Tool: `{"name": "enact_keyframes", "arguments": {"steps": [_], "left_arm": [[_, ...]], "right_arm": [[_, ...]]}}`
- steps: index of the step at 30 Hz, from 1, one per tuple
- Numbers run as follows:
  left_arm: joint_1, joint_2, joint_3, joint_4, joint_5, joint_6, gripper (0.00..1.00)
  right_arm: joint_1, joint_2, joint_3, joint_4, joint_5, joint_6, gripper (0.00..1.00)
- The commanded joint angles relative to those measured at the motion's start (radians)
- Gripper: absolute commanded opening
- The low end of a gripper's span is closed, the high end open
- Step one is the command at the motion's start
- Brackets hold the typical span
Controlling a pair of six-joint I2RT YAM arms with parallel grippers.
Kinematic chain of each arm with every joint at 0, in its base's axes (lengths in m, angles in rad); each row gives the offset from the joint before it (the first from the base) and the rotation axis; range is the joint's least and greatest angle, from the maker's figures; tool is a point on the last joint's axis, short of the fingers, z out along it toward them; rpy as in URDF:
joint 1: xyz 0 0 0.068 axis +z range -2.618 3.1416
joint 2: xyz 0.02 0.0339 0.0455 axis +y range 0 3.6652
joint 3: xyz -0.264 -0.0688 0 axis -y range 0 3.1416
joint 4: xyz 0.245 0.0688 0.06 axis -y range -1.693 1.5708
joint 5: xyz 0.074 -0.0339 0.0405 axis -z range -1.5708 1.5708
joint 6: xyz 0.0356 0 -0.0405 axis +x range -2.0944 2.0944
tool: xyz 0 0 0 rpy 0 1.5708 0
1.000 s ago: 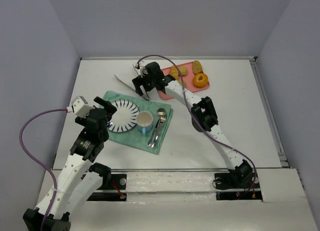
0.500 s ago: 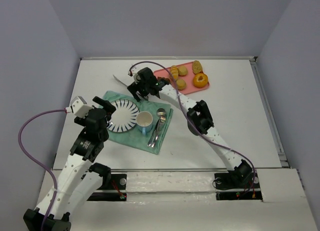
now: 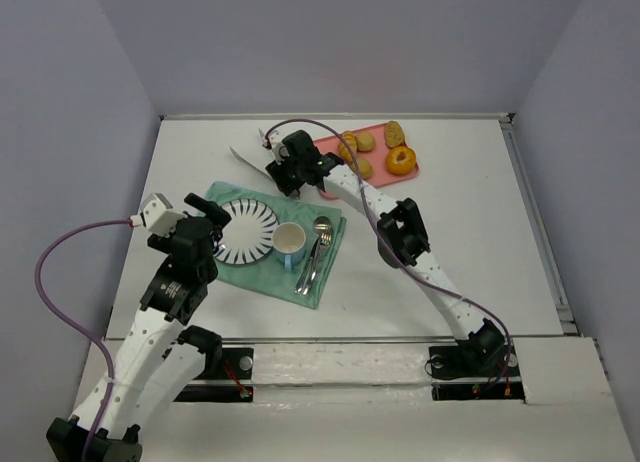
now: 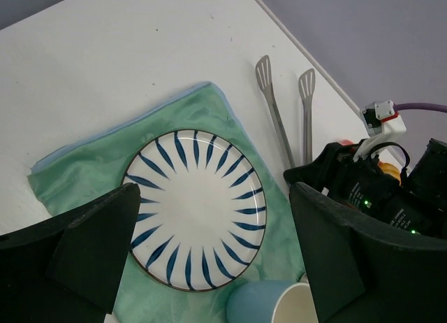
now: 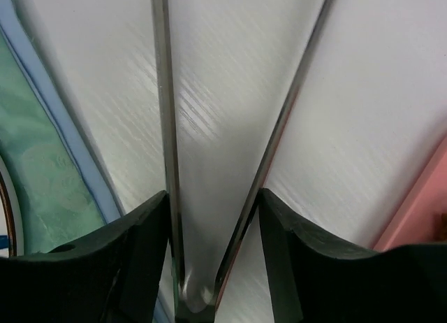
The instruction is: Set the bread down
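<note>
The bread [image 3: 366, 140], a small round golden bun, lies on the pink tray [image 3: 330, 189] at the back, among other pastries. My right gripper [image 3: 290, 174] is low over the table just left of the tray. In the right wrist view its jaws [image 5: 209, 218] press on both arms of the metal tongs [image 5: 164, 127] near their hinge. The spread tong tips [image 4: 286, 120] lie on the table beyond the green cloth. My left gripper [image 4: 213, 218] hovers open above the blue-striped plate [image 4: 195, 207], with nothing between its fingers.
On the green cloth [image 3: 325, 277] stand the striped plate [image 3: 247, 231] and a blue cup [image 3: 290, 244], with a fork and spoon [image 3: 318, 247] beside them. An orange donut [image 3: 401, 160] sits on the tray. White walls enclose the table on three sides.
My right gripper has shifted a little over the tongs and its jaws have narrowed from wide open onto the tong arms. The left arm has stayed still.
</note>
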Motion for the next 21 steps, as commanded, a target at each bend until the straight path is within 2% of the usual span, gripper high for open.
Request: {"name": "enact_keyframes", "arguments": {"steps": [1, 3, 6, 9, 12, 15, 21], "left_arm": [[0.007, -0.022, -0.011, 0.011, -0.060, -0.021, 0.99], [0.007, -0.029, -0.013, 0.010, -0.058, -0.020, 0.99], [0.007, -0.037, -0.013, 0.002, -0.060, -0.023, 0.99], [0.007, -0.048, -0.014, -0.007, -0.066, -0.029, 0.99], [0.007, -0.056, -0.016, -0.016, -0.074, -0.033, 0.99], [0.007, -0.057, -0.016, -0.018, -0.077, -0.038, 0.99], [0.007, -0.043, -0.008, -0.029, -0.092, -0.043, 0.99]], "right_arm": [[-0.008, 0.018, 0.033, -0.023, -0.051, -0.016, 0.55], [-0.008, 0.018, 0.033, -0.020, -0.036, -0.011, 0.46], [-0.008, -0.002, 0.003, 0.020, -0.034, -0.007, 0.44], [-0.008, -0.025, -0.026, 0.077, -0.020, 0.024, 0.30], [-0.008, -0.066, -0.056, 0.144, 0.020, 0.056, 0.29], [-0.008, -0.115, -0.092, 0.226, 0.063, 0.100, 0.22], [-0.008, -0.310, -0.279, 0.402, 0.133, 0.128, 0.14]]}}
